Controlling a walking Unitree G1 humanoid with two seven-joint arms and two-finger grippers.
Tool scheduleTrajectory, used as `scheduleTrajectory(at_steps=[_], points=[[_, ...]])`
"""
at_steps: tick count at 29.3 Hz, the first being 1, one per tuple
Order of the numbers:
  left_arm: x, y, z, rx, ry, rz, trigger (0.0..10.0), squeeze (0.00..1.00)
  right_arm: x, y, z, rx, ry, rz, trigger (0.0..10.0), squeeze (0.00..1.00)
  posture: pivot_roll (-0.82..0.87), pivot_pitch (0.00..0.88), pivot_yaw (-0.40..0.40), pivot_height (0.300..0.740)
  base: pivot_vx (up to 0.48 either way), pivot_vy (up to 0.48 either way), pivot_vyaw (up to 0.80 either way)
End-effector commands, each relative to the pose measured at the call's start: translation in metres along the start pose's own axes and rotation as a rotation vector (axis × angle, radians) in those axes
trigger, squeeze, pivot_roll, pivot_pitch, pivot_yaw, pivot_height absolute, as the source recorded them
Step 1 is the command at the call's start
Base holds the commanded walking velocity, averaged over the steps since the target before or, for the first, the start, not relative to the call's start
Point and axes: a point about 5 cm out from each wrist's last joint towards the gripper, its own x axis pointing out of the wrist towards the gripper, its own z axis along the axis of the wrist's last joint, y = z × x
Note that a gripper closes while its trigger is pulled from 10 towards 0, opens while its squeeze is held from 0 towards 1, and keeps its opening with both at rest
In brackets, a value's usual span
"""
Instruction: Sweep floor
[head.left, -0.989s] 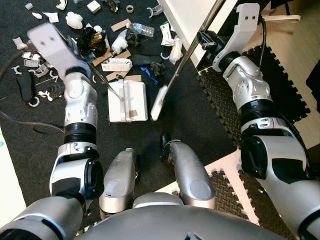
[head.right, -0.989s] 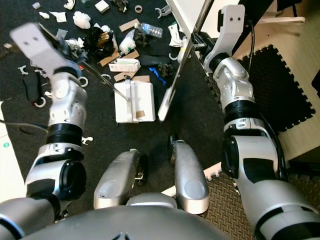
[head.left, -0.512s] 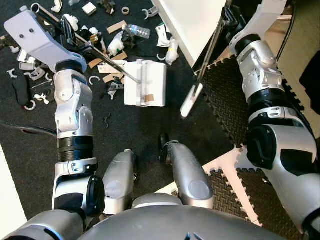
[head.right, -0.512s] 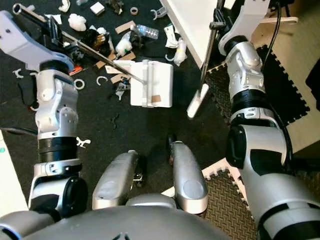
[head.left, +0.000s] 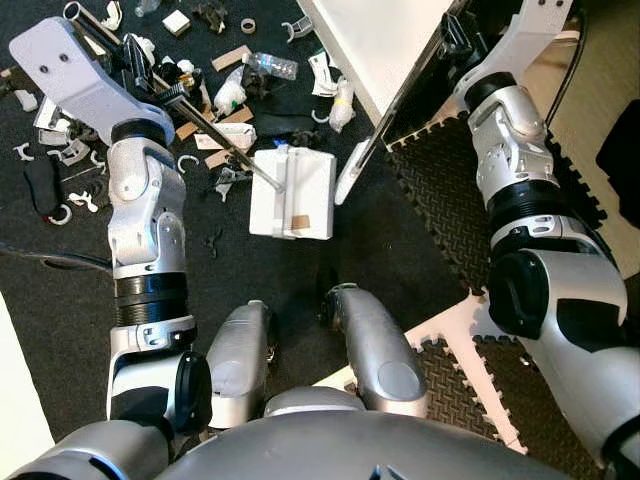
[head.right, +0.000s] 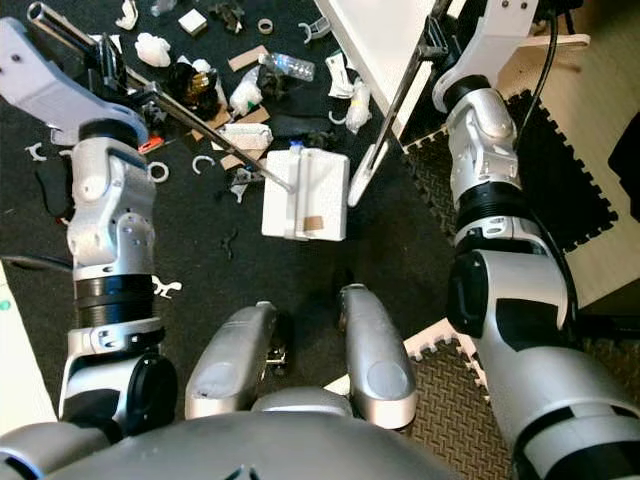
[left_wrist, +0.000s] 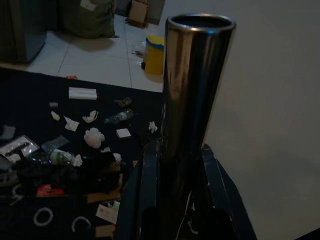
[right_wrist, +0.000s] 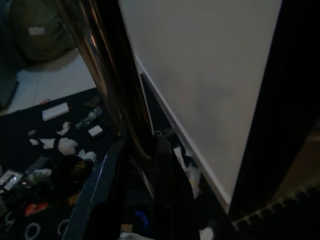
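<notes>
Head eyes: look steeply down; both share the littered rug (head.left: 280, 270).
Wrists: close along each metal pole (left_wrist: 192, 90).

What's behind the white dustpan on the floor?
Past the white dustpan lies litter on the black mat: a plastic bottle, cardboard scraps, white rings. Anything under the pan is hidden.

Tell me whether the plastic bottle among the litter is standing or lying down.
Lying down. The clear plastic bottle rests on its side on the black mat, its length along the floor among the cardboard scraps.
</notes>
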Motion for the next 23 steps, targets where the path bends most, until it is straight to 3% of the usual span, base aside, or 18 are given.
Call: scheduleTrajectory(at_steps=[1, 6, 23], points=[[0.0025, -0.0046, 0.014, 0.004, -0.055, -0.022, 10.0, 0.0, 0.0021, 0.0004, 0.0065, -0.025, -0.031, 0.002, 10.0, 0.0, 0.03, 0.085, -0.025, 0.74, 0.0, 0.0, 0.0], [0.003, -0.0051, 0.0126, 0.02, -0.047, -0.022, 10.0, 0.0, 0.0031, 0.0037, 0.0053, -0.035, -0.029, 0.014, 10.0, 0.0, 0.03, 0.082, -0.024, 0.74, 0.0, 0.0, 0.0], [0.0031, -0.0076, 0.0104, 0.031, -0.038, -0.023, 10.0, 0.0, 0.004, 0.0049, 0.0012, -0.047, -0.003, 0.013, 10.0, 0.0, 0.03, 0.082, -0.027, 0.74, 0.0, 0.0, 0.8]])
